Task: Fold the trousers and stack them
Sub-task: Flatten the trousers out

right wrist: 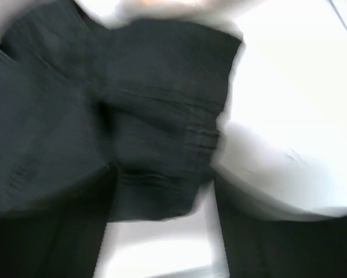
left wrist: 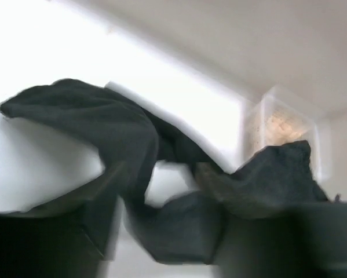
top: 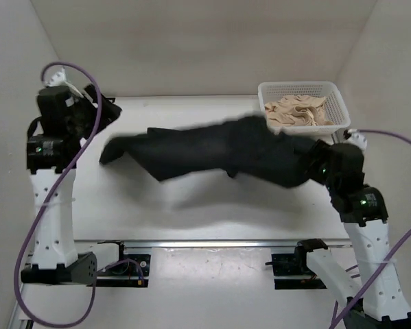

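Observation:
The black trousers (top: pixel 219 154) hang stretched left to right above the white table (top: pixel 191 219), blurred, with a soft shadow under them. My left gripper (top: pixel 111 114) is open near their left end. In the left wrist view the cloth (left wrist: pixel 103 127) is beyond my left gripper's open jaws (left wrist: pixel 173 237). My right gripper (top: pixel 309 168) is open at the right end. In the right wrist view a seamed fold (right wrist: pixel 161 116) sits between my right gripper's jaws (right wrist: pixel 161 197). The waist button is not visible.
A white mesh basket (top: pixel 332 92) holding beige cloth (top: pixel 298 113) stands at the back right, just behind the trousers' right end. It also shows in the left wrist view (left wrist: pixel 277 124). White walls close in the table on three sides.

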You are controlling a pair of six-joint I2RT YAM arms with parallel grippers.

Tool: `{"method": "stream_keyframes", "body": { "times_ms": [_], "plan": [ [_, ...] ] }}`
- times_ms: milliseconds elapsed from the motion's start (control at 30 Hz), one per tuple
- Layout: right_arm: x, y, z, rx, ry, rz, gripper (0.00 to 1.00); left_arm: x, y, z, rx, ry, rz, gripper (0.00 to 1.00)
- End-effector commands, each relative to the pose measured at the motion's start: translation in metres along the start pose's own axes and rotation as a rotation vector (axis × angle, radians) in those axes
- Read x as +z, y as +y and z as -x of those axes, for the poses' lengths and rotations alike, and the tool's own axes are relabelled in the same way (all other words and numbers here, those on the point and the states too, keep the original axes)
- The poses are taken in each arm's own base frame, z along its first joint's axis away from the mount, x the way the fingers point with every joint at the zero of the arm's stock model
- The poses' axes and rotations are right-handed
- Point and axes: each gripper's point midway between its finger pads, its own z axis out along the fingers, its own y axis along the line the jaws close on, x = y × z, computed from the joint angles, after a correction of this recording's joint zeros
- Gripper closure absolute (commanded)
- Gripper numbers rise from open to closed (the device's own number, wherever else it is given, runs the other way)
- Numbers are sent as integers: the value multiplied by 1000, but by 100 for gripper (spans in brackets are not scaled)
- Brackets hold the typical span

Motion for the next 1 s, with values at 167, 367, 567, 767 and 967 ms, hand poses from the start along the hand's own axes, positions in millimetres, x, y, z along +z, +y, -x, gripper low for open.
{"method": "stream_keyframes", "body": {
  "times_ms": [167,367,567,767,967],
  "plan": [
    [5,-70,-67,70,139,-312,23,75,82,-138,-12,475,213,28],
    [10,-43,-23,-26,62,-219,97,69,100,-121,-29,382,283,89],
    [74,30,-75,-180,437,32,54,77,189,-199,-270,554,545,16],
    [142,63,-113,-100,583,72,27,76,246,-256,-452,671,686,12],
    [224,63,-133,-113,639,-84,33,81,267,-270,-477,708,745,13]
  ]
}}
